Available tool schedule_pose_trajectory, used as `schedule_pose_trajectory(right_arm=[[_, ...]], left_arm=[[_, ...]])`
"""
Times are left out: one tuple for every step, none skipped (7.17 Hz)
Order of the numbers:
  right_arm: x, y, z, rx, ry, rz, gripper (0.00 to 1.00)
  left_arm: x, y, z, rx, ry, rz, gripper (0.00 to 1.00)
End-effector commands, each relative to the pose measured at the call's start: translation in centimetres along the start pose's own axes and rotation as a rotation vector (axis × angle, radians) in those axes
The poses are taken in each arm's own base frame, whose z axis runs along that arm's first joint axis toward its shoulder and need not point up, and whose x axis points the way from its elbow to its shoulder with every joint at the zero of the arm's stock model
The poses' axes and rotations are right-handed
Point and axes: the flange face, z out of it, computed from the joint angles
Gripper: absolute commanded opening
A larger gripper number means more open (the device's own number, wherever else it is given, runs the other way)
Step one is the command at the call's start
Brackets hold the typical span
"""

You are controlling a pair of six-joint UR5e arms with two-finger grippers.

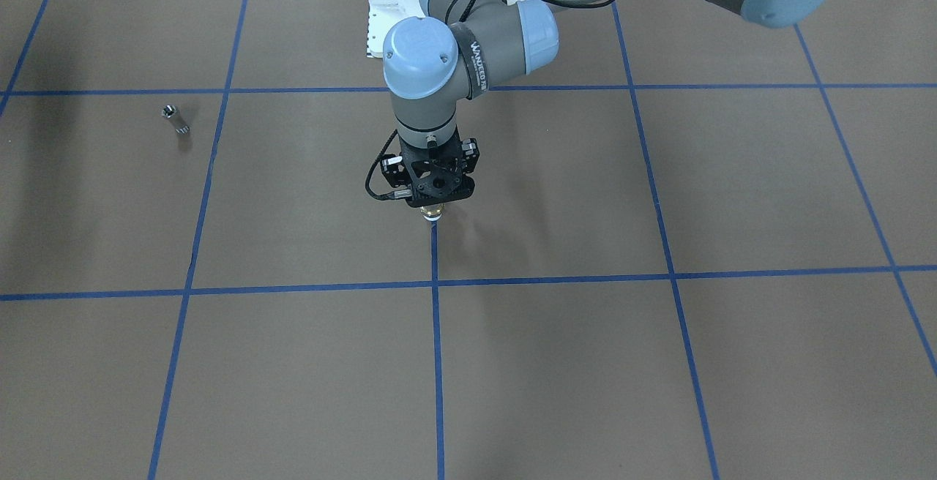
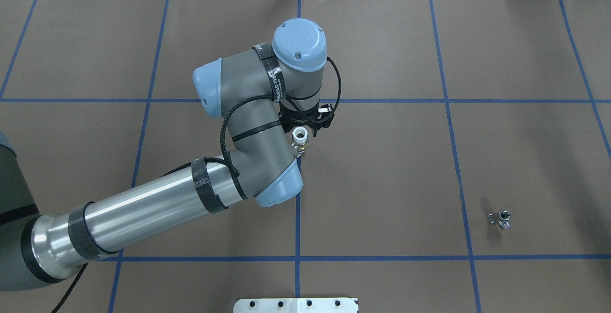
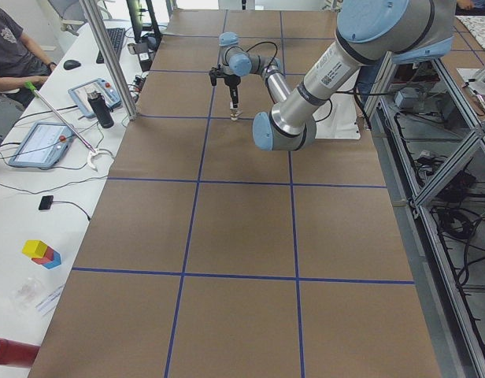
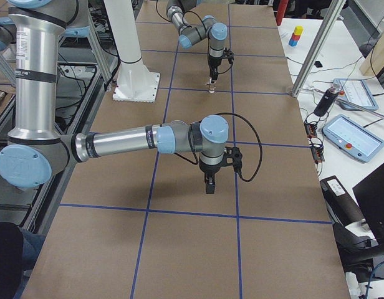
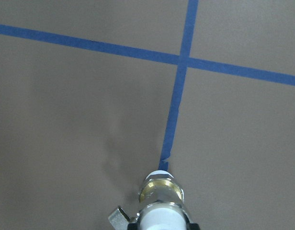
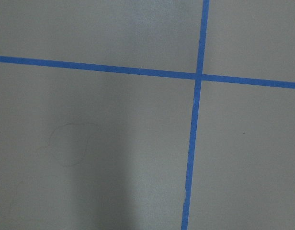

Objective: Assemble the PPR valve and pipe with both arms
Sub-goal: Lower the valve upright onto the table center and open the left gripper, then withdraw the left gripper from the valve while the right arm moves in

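Observation:
The PPR valve point(image 1: 432, 212), with white ends and a brass band, stands upright under my left gripper point(image 1: 432, 203), which is opening to let go of its upper part, over a blue tape line near the table's middle. In the overhead view the valve point(image 2: 300, 141) shows just below the left gripper point(image 2: 302, 130). The left wrist view shows the valve point(image 5: 160, 199) and its grey lever, tip close to the table. The pipe point(image 2: 500, 218), a small silvery cylinder, lies alone on the robot's right side point(image 1: 176, 119). My right gripper point(image 4: 209, 184) shows only in the exterior right view, pointing down above bare table; I cannot tell its state.
Brown table paper point(image 2: 382, 184) carries a blue tape grid. The white pedestal base point(image 2: 296, 305) sits at the robot's edge. Tablets, a bottle and a seated person point(image 3: 14, 47) are on the side bench beyond the table. The right wrist view shows only paper and a tape cross point(image 6: 198, 76).

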Motion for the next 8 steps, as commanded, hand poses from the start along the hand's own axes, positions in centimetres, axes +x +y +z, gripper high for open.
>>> schedule_pose_trajectory(right_arm=[[0.0,-0.1,0.0,0.001,0.001,0.000,1.00],[-0.6,-0.2,-0.4,0.009,0.000,0.029,1.00],[-3.2,-0.6,-0.1,0.002,-0.004,0.045,1.00],[-7.4,-0.6,1.0,-0.013,-0.014,0.105,1.00],[-12.0,-0.5,2.8,0.014,-0.045,0.122,1.00],[-16.0,1.0,5.5,0.018,-0.096,0.012,1.00],[-17.8,2.5,6.5,0.023,-0.131,-0.016,1.00],[-19.1,4.3,6.6,0.055,-0.159,-0.020,1.00]], left_arm=[[0.0,0.4,-1.4,0.004,0.020,0.006,1.00],[-2.6,1.5,-3.3,0.013,0.060,0.021,1.00],[-8.1,3.6,-4.9,0.023,0.095,0.039,1.00],[-13.1,5.0,-5.5,0.031,0.109,0.071,1.00],[-16.2,5.2,-6.4,0.045,0.118,0.128,1.00],[-19.4,5.0,-6.1,0.052,0.103,0.155,1.00],[-21.2,4.4,-5.8,0.057,0.085,0.146,1.00],[-22.1,3.6,-5.7,0.066,0.073,0.132,1.00]])
